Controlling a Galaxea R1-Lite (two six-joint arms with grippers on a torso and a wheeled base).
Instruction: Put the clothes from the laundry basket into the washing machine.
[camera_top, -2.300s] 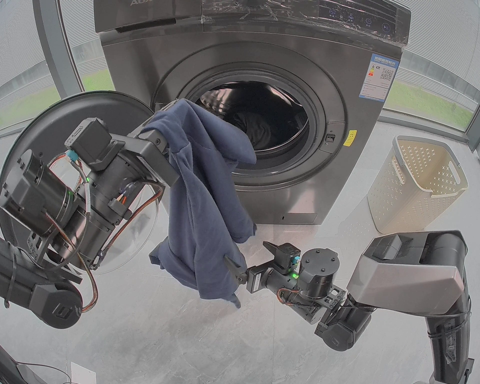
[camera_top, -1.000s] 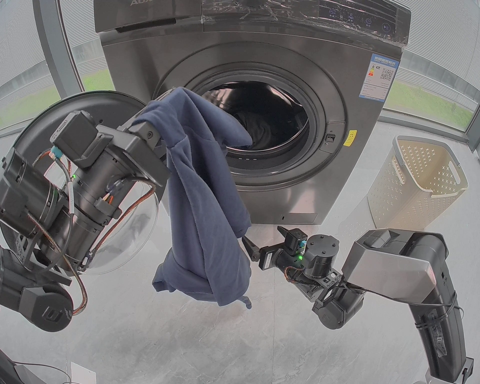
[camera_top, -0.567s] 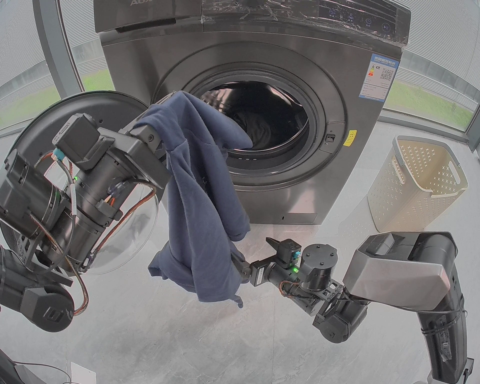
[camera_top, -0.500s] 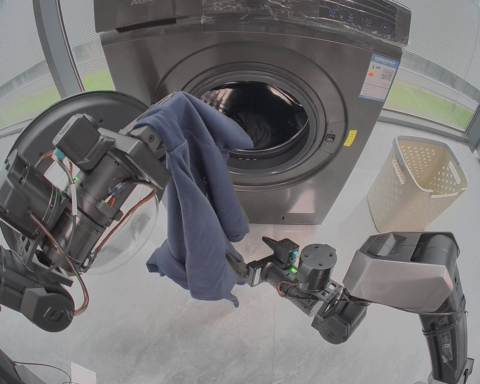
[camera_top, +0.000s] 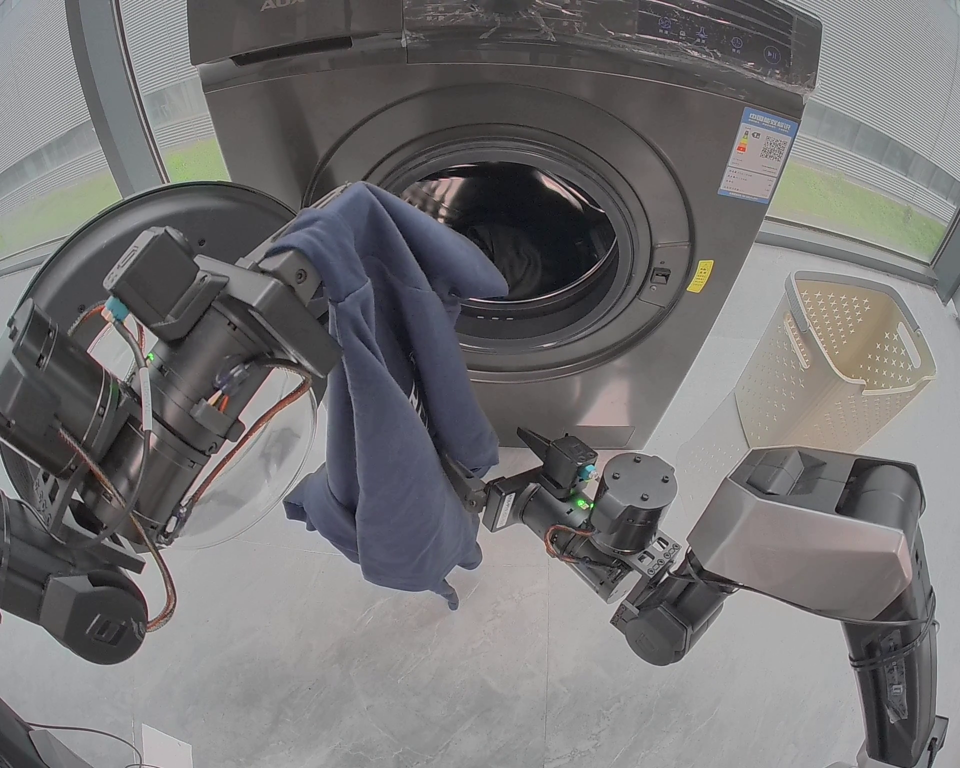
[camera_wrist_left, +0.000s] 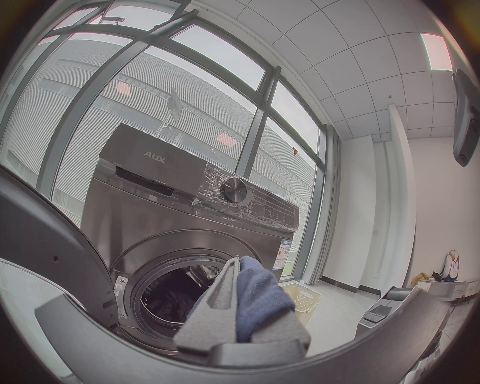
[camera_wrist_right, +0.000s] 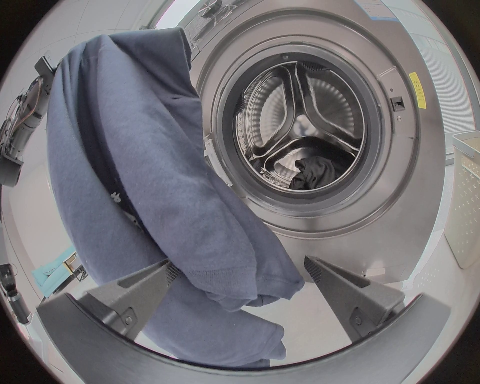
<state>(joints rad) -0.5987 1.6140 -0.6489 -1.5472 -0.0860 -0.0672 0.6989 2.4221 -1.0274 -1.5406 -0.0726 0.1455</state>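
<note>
Two robot grippers: the left gripper (camera_top: 325, 215) at centre left of the head view and the right gripper (camera_top: 487, 455) just below centre. One washing machine (camera_top: 690, 130) in the upper middle, with one round door (camera_top: 200, 215) at its left side. Two pieces of clothing: one blue garment (camera_top: 400, 420) in the centre, and one dark garment (camera_top: 510, 255) in the drum opening above it. One pale laundry basket (camera_top: 835, 365) at the right edge. Two stickers on the machine front: one blue-and-white label (camera_top: 757, 155) at upper right and one small yellow sticker (camera_top: 701, 275) below it. One round dial (camera_wrist_left: 234, 190) on the machine's control panel.
</note>
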